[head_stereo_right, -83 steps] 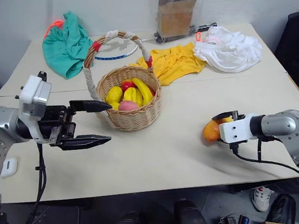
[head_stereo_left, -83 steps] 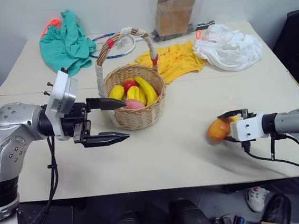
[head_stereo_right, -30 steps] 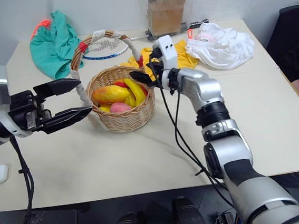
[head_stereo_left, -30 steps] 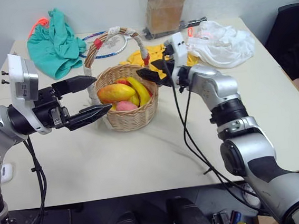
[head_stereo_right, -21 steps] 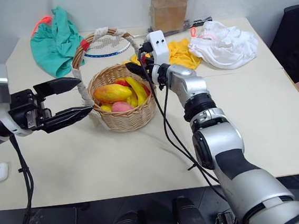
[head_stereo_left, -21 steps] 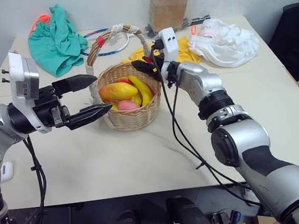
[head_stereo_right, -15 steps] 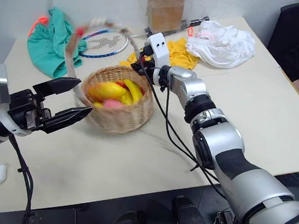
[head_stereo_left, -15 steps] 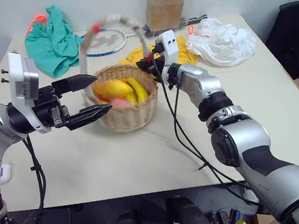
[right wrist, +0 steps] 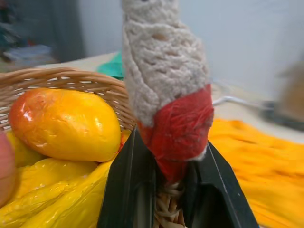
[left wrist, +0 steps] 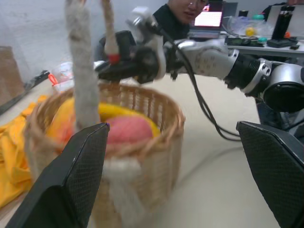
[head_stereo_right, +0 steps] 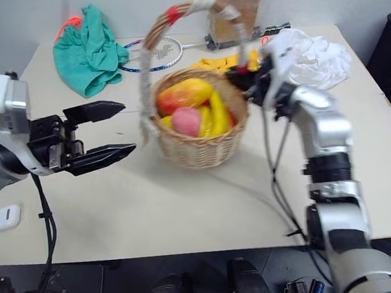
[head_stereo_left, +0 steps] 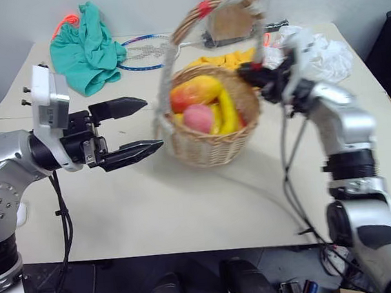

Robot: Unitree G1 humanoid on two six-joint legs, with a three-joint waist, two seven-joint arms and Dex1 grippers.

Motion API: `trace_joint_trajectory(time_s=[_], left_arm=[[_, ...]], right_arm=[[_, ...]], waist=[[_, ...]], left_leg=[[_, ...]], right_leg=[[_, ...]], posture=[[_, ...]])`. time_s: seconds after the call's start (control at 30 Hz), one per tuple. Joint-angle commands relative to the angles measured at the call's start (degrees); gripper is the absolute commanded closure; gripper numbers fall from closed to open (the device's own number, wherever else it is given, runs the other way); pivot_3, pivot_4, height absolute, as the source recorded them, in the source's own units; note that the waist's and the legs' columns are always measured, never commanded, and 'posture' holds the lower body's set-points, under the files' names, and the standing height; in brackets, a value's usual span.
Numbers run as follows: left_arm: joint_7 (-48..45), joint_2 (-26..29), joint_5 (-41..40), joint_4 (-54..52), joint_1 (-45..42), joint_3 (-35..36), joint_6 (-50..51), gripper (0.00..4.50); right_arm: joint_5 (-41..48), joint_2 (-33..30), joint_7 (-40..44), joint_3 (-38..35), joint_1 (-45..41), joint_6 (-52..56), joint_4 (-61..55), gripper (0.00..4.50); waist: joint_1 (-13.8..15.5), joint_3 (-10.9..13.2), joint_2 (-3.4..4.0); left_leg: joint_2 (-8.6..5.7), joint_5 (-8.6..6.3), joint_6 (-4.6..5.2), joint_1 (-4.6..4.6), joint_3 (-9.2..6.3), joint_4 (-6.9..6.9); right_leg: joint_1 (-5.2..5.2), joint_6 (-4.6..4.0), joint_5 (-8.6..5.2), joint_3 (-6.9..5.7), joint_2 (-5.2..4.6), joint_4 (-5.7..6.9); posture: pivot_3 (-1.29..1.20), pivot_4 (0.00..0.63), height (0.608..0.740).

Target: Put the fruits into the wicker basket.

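Observation:
The wicker basket is held up over mid-table, its picture smeared by motion. In it lie the orange-yellow mango, the pink-red peach and yellow bananas. My right gripper is shut on the foot of the basket's handle, where the red wrap meets the rim; the mango sits just beside it. My left gripper hovers open to the left of the basket, pointing at it, with nothing between its fingers.
At the back lie a teal cloth, a badminton racket, a cardboard box, a yellow cloth and a white plastic bag. A white earbud case sits front left. A person sits beyond the table.
My right gripper has shut on the handle's foot and swung right, taking the basket with it. The left gripper stays open and has risen a little.

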Motion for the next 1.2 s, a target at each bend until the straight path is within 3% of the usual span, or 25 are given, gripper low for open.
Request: trace_joint_trajectory(time_s=[0.03,0.2,0.43,0.47,0.67,0.83,0.93,1.03,1.2], left_arm=[[-1.65,-1.77,0.89,0.44,-2.35,-2.46,-2.18,0.00],[-4.05,-5.13,1.26,3.25,-5.94,-5.58,-2.84,0.00],[-7.40,-8.08,4.11,7.29,-8.91,-9.02,-4.42,0.00],[-7.85,-8.27,4.34,7.84,-9.19,-9.14,-4.50,0.00],[-9.62,-8.98,5.65,10.17,-9.86,-9.56,-5.07,0.00],[-12.19,-8.53,7.17,13.57,-10.37,-9.45,-5.97,0.00],[-14.65,-7.49,9.19,16.78,-10.75,-9.89,-7.43,0.00],[-16.93,-6.77,10.55,19.69,-11.86,-10.15,-8.57,0.00],[-21.20,-5.31,11.15,21.95,-13.04,-10.35,-8.16,0.00]], right_arm=[[2.96,-9.70,0.05,-8.76,6.61,5.11,-10.56,4.22],[2.52,-18.74,-2.71,-18.60,17.30,7.11,-11.09,4.22],[2.74,-15.46,-9.87,-24.26,25.47,5.12,-8.62,4.22],[3.73,-14.73,-10.10,-24.98,26.34,5.18,-8.87,3.49],[6.28,-14.89,-9.34,-27.74,32.77,5.70,-12.74,1.61],[8.58,-20.00,-5.72,-36.70,41.97,10.31,-17.32,0.04],[11.89,-25.89,-0.15,-46.62,49.66,18.25,-18.74,0.04],[17.25,-30.61,12.03,-55.92,59.56,27.56,-20.24,0.04],[17.01,-33.97,28.16,-66.24,74.48,28.94,-17.53,0.04]], waist=[[0.36,0.00,0.00],[0.18,0.00,0.01],[-0.77,-0.01,0.02],[-0.84,-0.01,0.03],[-0.73,-0.03,0.06],[0.06,-0.05,0.11],[0.60,-0.07,0.15],[0.61,-0.07,0.15],[0.19,-0.08,0.05]], left_leg=[[0.00,0.00,0.00,0.04,0.01,-0.01],[-0.02,0.04,0.03,0.15,0.09,0.01],[-0.01,0.32,-0.02,0.39,0.26,0.05],[-0.03,0.39,-0.03,0.39,0.26,0.04],[-0.05,0.45,-0.06,0.40,0.25,0.03],[-0.04,0.45,-0.05,0.38,0.23,0.04],[-0.10,0.45,-0.01,0.36,0.22,-0.03],[-0.08,0.43,0.05,0.37,0.20,-0.04],[-0.03,0.28,0.31,0.43,0.14,-0.05]], right_leg=[[0.04,0.00,0.00,0.01,0.03,-0.19],[0.15,0.06,0.04,0.11,0.10,-0.22],[0.19,0.09,0.24,0.37,0.24,0.03],[0.19,0.11,0.26,0.43,0.26,0.08],[0.18,0.16,0.30,0.51,0.29,0.12],[0.19,0.18,0.31,0.51,0.30,0.07],[0.20,0.20,0.32,0.49,0.30,-0.07],[0.30,0.28,0.37,0.49,0.34,-0.25],[0.55,0.47,0.50,0.50,0.79,-0.59]], posture=[[0.00,0.150,0.740],[0.00,0.150,0.740],[0.00,0.150,0.740],[0.00,0.150,0.740],[0.00,0.150,0.740],[0.00,0.150,0.740],[0.00,0.150,0.740],[0.00,0.150,0.740],[0.00,0.150,0.740]])
